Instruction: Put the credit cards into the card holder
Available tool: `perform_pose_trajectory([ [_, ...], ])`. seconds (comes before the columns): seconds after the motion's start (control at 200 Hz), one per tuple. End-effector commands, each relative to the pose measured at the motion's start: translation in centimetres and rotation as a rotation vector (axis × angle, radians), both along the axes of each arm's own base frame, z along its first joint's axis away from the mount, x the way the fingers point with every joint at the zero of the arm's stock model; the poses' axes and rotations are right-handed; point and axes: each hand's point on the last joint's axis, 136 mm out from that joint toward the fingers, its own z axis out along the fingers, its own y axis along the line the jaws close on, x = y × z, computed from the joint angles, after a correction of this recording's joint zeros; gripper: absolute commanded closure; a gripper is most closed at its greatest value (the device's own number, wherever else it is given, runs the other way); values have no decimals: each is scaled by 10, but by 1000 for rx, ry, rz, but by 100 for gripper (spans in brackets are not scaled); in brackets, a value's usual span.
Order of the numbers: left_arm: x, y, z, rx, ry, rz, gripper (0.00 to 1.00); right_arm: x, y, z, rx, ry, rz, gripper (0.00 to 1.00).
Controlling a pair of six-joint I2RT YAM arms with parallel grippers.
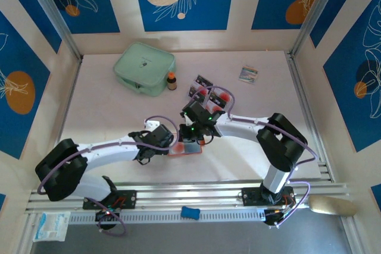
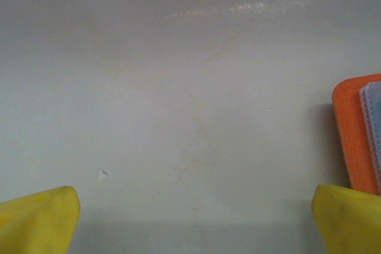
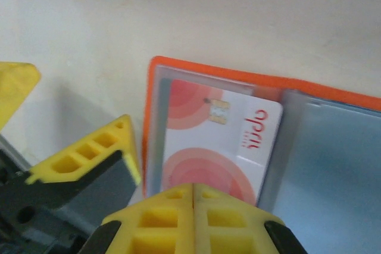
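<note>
Orange-red is what we spot first from the top camera: the card holder (image 1: 189,149) lies open on the white table (image 1: 250,159), in the near half of it between the two arms. The right gripper (image 1: 193,134) comes down on it from the far side, and the left gripper (image 1: 159,146) sits just beside its left edge. Just beyond the right gripper, a few loose cards (image 1: 202,84), dark with red marks, lie on the table. Further back there's a mint-green zip pouch (image 1: 144,68) with a small brown bottle (image 1: 171,81) just beside it. A multicoloured packet (image 1: 248,74) sits well off to the right.

On the left wrist camera, we see the left gripper (image 2: 190,224) spread wide with nothing between its yellow tips, just bare table. The holder's rounded orange corner (image 2: 351,135) shows at the right edge, close to the right tip, with a strip of its grey lining.

The right wrist camera is the good one. The right gripper (image 3: 193,215) has its yellow tips pressed flat together, no gap at all. They're at the near edge of a pale card (image 3: 220,141) with red circles and a chip. The card lies flat in the holder's left-hand pocket, orange rim (image 3: 208,66) around it, so it isn't pinched between the tips. We can't tell if the tips actually touch it. The left gripper's fingers (image 3: 83,162) show on the left, just beside the holder's edge.
</note>
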Motion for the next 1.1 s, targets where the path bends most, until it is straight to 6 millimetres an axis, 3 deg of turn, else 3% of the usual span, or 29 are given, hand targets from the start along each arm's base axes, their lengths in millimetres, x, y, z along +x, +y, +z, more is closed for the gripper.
perform_pose_trajectory([
  [0.0,-2,6,-5,28,20,8,0,-4,-18,-17,-92,18,-9,98],
  [0.47,-2,5,-16,43,40,4,0,-5,-19,-39,-153,45,-7,100],
  [1.095,-3,4,-19,41,43,-1,0,-17,10,-36,-121,68,56,100],
])
